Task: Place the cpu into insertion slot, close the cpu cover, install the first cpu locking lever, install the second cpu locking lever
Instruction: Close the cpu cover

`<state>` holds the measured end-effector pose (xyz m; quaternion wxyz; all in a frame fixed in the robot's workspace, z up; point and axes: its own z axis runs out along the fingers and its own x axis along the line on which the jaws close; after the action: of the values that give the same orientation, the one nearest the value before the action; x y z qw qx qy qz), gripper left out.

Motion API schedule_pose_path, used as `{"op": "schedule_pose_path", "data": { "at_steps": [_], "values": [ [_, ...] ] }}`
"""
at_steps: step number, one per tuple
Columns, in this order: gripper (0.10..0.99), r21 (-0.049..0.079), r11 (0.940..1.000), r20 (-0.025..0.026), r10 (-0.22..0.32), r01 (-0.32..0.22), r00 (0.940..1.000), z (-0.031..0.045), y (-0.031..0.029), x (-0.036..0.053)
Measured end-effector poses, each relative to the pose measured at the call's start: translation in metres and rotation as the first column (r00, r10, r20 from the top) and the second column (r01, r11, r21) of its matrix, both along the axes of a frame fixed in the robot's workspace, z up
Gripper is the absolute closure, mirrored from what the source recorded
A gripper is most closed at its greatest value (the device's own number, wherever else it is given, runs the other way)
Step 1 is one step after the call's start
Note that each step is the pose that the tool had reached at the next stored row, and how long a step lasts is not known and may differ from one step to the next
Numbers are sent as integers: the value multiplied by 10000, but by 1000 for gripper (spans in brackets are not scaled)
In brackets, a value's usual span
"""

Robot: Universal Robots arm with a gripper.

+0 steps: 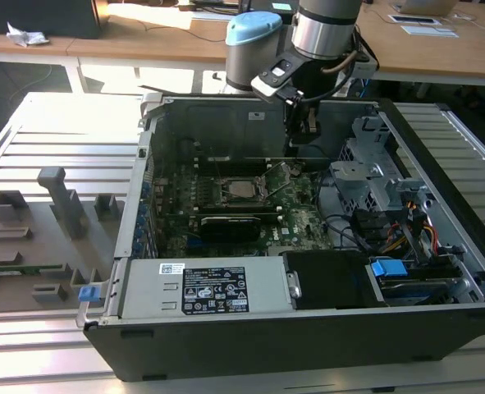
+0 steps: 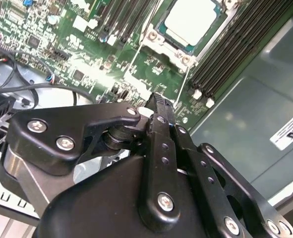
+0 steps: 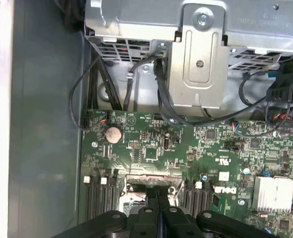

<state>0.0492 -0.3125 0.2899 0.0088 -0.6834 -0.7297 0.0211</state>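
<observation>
Exterior view first: the cpu (image 1: 242, 190) is already sitting in the insertion slot (image 1: 222, 194), about mid-board inside the open computer case (image 1: 439, 176). The gripper (image 1: 301, 123) hangs above the board near the case's far wall, off to the exterior view's right of the slot and touching nothing. In the second wrist view the fingers (image 2: 158, 129) are pressed together with nothing between them. The chip (image 2: 191, 22) shows its silver top with a grey metal frame round it, and I'd guess the cpu cover (image 2: 178, 49) is standing open, though I can't swear to it. Two thin wire levers (image 2: 136, 54) run out from the frame's corners and look unlatched. In the first wrist view the slot (image 3: 136, 186) lies right past the fingertips (image 3: 153, 203), mid-board between the memory slots. Handling-wise, the chip is light, stiff and fragile, so edges only. The levers look springy and slippery, so I'd catch them near the free end.
</observation>
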Motion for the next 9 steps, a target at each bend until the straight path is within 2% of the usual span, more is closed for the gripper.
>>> {"op": "schedule_pose_path", "data": {
  "at_steps": [9],
  "values": [
    [980, 1, 10000, -1, 0, 0, 10000, -1, 4, 223]
  ]
}}
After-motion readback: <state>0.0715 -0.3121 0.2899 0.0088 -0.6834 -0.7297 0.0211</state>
